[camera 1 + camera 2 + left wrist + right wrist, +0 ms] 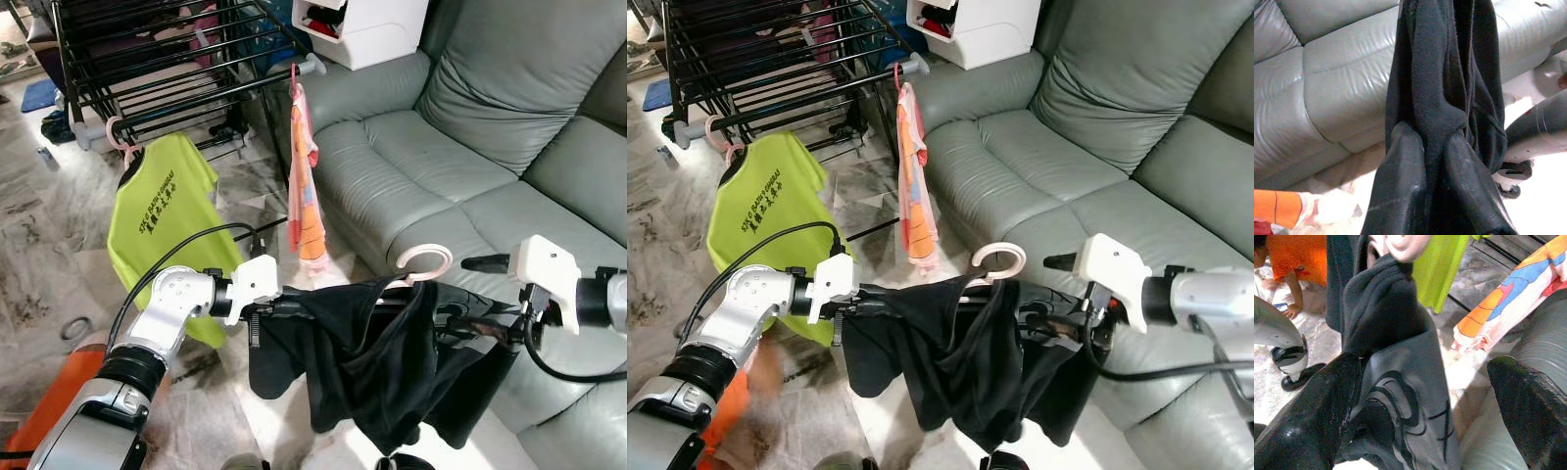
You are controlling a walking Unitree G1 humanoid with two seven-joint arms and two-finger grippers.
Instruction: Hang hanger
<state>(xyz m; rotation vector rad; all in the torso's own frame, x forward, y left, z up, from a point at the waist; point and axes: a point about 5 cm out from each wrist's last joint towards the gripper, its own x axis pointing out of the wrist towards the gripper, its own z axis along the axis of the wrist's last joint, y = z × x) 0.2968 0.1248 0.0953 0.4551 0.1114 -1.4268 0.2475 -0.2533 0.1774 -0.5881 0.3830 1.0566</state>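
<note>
A black garment (377, 362) hangs on a pink hanger, whose hook (426, 262) sticks up above the collar. It is stretched between my two grippers in front of the sofa. My left gripper (284, 305) is shut on the garment's left shoulder; in the left wrist view both fingers (1400, 166) pinch the black cloth (1440, 88). My right gripper (460, 291) is open at the other shoulder. Its fingers (1308, 431) are wide apart, and the grey-printed cloth (1400, 377) drapes against one of them. The black drying rack (176, 59) stands at the far left, beyond the garment.
A lime-green shirt (162, 211) and a pink-orange cloth (306, 186) hang from the rack's near rail. A grey-green sofa (509, 127) runs along the right, with a white box (372, 29) at its far end. A person in orange (1298, 259) crouches on the floor at my lower left.
</note>
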